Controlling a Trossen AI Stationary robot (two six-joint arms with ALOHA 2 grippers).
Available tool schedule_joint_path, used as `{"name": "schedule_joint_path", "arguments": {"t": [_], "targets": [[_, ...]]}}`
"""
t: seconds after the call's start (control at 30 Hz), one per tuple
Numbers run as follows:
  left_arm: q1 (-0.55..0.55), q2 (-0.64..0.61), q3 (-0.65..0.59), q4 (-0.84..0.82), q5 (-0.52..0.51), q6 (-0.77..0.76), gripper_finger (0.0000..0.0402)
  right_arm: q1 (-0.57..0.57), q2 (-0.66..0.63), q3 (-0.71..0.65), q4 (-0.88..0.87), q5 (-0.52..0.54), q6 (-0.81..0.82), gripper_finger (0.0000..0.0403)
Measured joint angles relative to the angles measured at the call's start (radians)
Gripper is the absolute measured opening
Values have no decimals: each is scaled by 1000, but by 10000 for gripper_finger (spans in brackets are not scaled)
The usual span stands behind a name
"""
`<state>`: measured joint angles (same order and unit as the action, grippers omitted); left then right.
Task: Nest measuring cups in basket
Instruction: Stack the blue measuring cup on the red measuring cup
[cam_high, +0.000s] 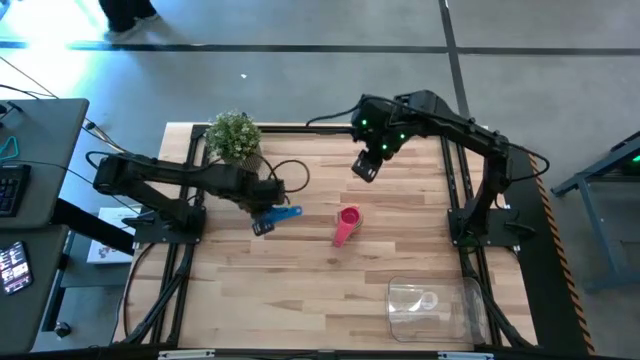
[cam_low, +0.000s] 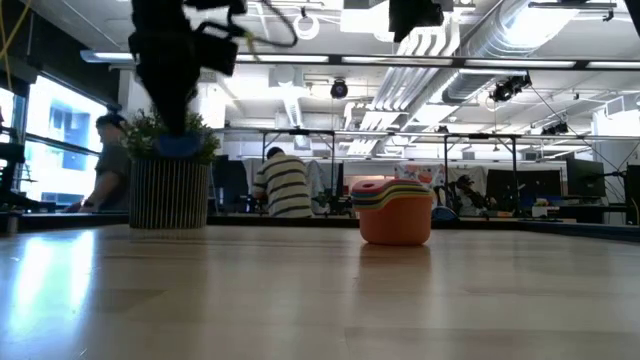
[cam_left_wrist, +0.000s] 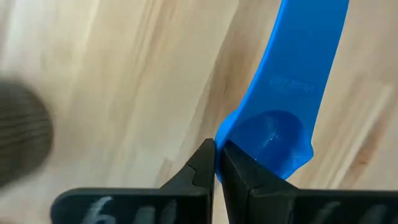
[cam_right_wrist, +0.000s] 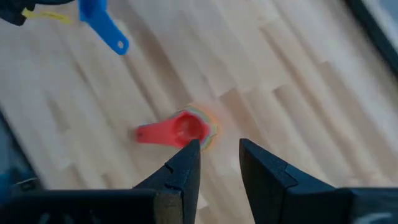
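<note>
blue plastic shows at the left gripper (cam_high: 263, 226): its jaws are pressed together on the rim of the blue cup (cam_high: 283, 214), pinching the bowl's edge, with the handle pointing away toward the stack of cups. the left wrist view shows the two dark fingers (cam_left_wrist: 202, 165) meeting on that rim, the cup (cam_left_wrist: 292, 93) above light wood.

taking the potted plant (cam_high: 235, 137) as the landmark: the blue cup and left gripper sit just in front of it and slightly to its right in the high view, over the wooden surface (cam_high: 300, 280). the stack of cups (cam_high: 346, 224), pink on top with a handle trailing toward the front edge, stands farther right of the plant, near the middle of the surface. in the low view the stack (cam_low: 393, 211) reads pink over yellow, green and orange, resting upright on the surface, with the plant (cam_low: 168, 180) to one side.

the right gripper (cam_high: 366, 166) hangs in the air to the right of the plant, behind the stack, its jaws partly spread and holding nothing; its wrist view looks down on the stack (cam_right_wrist: 186, 129) between the fingers (cam_right_wrist: 186, 165).

the clear basket (cam_high: 435, 305) sits far from the plant, at the front right corner; what lies inside it is unclear.

people sit at desks beyond the surface.
</note>
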<state>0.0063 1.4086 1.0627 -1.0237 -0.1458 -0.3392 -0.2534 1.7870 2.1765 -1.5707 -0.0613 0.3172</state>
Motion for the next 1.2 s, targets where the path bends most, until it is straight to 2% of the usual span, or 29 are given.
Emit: {"name": "schedule_joint_path", "arguments": {"t": [0.13, 0.43, 0.77, 0.93, 1.1, 1.2], "targets": [[0, 0, 93, 0, -5, 145, 3, 48, 0, 0, 4, -48, 83, 103], [0, 0, 268, -2, -85, 434, 3, 160, 0, 0, 57, -56, 292, 103], [-21, -1, 344, -5, -122, 722, 3, 256, 0, 0, 288, -55, 417, 103], [-65, -1, 346, -3, -174, 792, 3, 281, 0, 0, 391, -38, 464, 104], [-106, -1, 346, 0, -242, 806, 3, 300, 7, 1, 407, 26, 476, 104], [-124, -1, 346, 1, -286, 805, 3, 302, 27, 2, 418, 31, 490, 104]]}}
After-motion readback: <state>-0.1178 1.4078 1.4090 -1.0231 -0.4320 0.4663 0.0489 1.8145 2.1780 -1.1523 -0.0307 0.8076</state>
